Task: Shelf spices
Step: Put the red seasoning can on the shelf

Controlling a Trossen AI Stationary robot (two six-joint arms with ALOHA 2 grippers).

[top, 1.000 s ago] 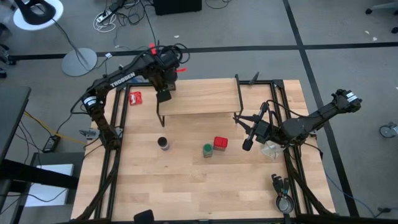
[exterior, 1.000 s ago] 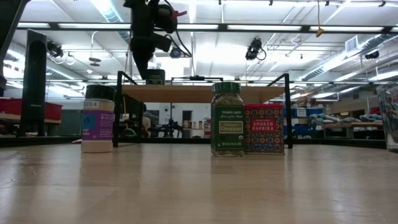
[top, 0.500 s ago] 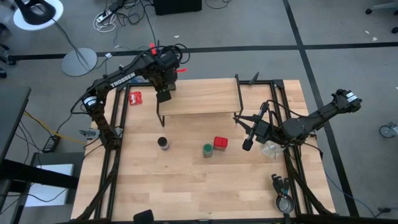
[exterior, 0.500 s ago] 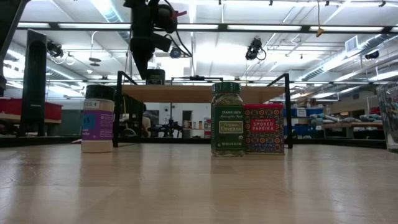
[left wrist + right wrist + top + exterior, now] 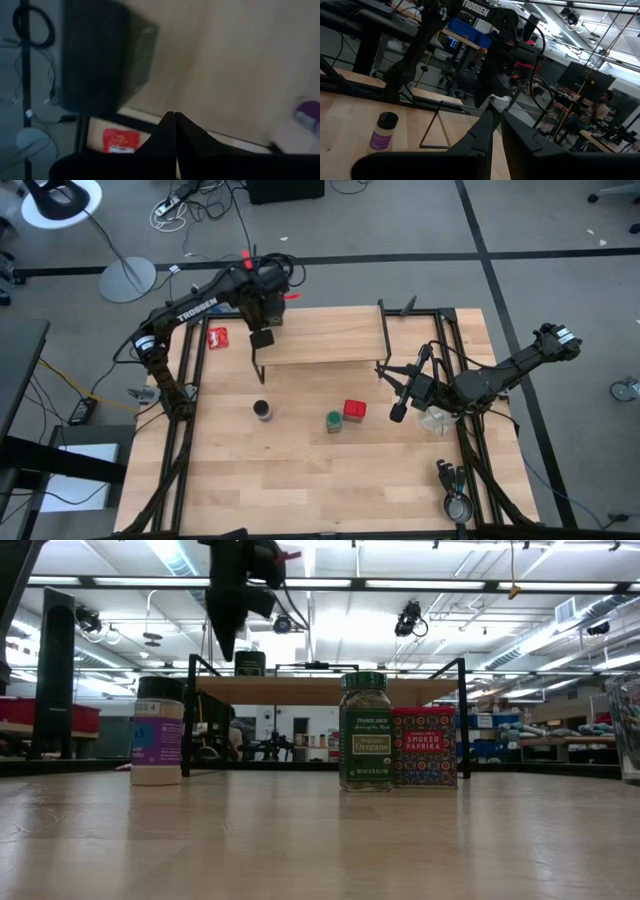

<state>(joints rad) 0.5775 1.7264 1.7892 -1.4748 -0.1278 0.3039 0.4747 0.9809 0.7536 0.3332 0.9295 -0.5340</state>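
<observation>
The left gripper [image 5: 262, 332] hangs above the left end of the shelf [image 5: 330, 340], its 2 fingers [image 5: 167, 131] pressed together and holding nothing. In the low view its fingertips are about level with the top of the dark olive tin [image 5: 249, 663], which stands on the plank close to that end, just beside the gripper's fingers; in the left wrist view the tin [image 5: 102, 55] shows just ahead of the fingertips. Beside the gripper, off the shelf's left end on the table [image 5: 300, 480], lies the flat red-and-white packet [image 5: 217, 336].

The other 3 spices stand on the table in front of the shelf, below and nearer the camera than the left gripper. The black-capped jar [image 5: 263, 410] is almost straight out from it, well apart. The green jar [image 5: 334, 421] and the red tin [image 5: 354, 410] stand farther toward the right arm's side, just beside each other, the tin nearer the right gripper [image 5: 397, 412].

The right gripper waits near the table's right edge, past the shelf's right end, fingers [image 5: 487, 131] nearly closed with only a thin gap and nothing between them.
</observation>
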